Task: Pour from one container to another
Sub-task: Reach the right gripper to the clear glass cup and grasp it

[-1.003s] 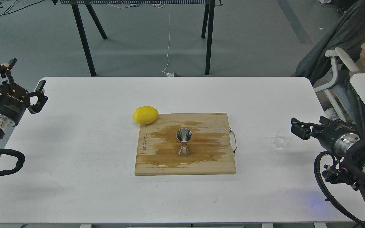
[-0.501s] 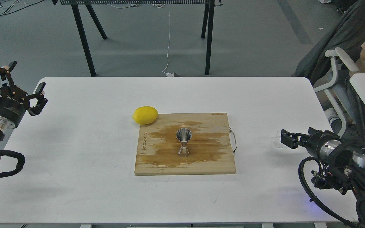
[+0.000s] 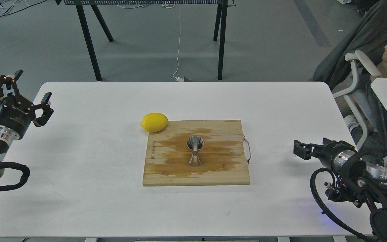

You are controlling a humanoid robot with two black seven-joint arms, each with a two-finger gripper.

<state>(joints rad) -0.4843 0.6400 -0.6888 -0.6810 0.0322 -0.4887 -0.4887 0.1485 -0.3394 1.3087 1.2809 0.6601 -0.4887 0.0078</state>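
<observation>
On white table [image 3: 96, 188]: one board [image 3: 220, 174], one jigger [image 3: 195, 151], one lemon [image 3: 154, 122] | left jaws spread | right jaws unclear

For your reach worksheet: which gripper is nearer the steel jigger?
Right. The right gripper is off the board's handle side, at about the jigger's level. The left gripper hangs at the table's far left edge, much farther away.
</observation>
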